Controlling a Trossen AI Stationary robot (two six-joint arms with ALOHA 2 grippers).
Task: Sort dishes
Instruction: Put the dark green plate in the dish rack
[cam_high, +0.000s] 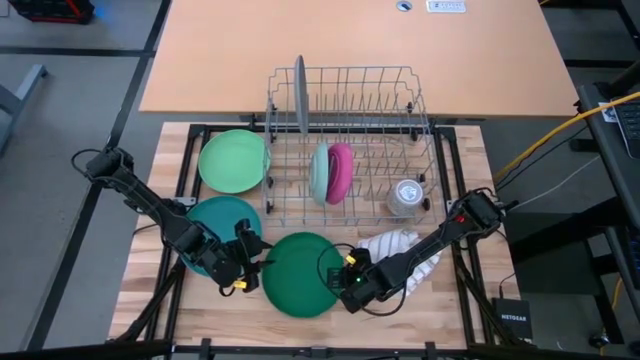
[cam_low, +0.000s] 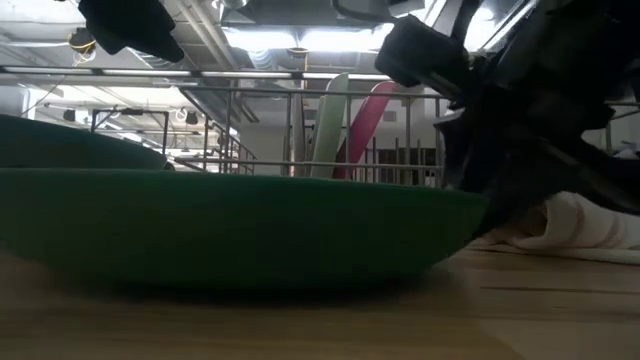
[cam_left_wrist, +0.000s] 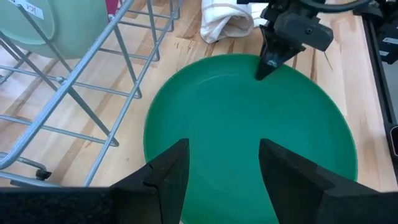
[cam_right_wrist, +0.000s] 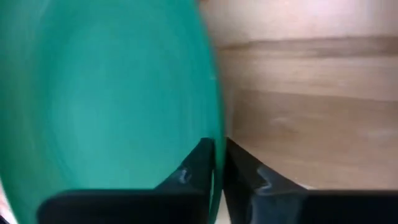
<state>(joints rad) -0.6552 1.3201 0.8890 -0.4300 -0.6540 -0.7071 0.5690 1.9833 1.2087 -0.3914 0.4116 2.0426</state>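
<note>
A: Which dish is it working on?

B: The dark green plate (cam_high: 298, 274), lying flat on the wooden surface (cam_high: 470, 300) in front of the wire rack (cam_high: 350, 140). The right end effector (cam_high: 347, 280) has its fingers pinched narrow on the plate's rim, on the side nearest the white cloth (cam_high: 405, 250).

A: And the other arm?

B: The left end effector (cam_high: 247, 262) hovers at the opposite edge of that plate with its fingers partly open, gripping nothing. The teal plate (cam_high: 222, 222) lies just beneath that arm, and the light green plate (cam_high: 233, 160) beside the rack.

A: So where are we in the sorting?

B: I'd say at the pick-up of the dark green plate. A pale green dish (cam_high: 319, 172) and a pink one (cam_high: 340, 171) already stand upright in the rack, with a grey one (cam_high: 299, 95) at its back.

A: Next move?

B: Probably a lift by that rim, tipping the plate on edge so it slides into a free slot. A thin pinch could let it swing or slip.
</note>
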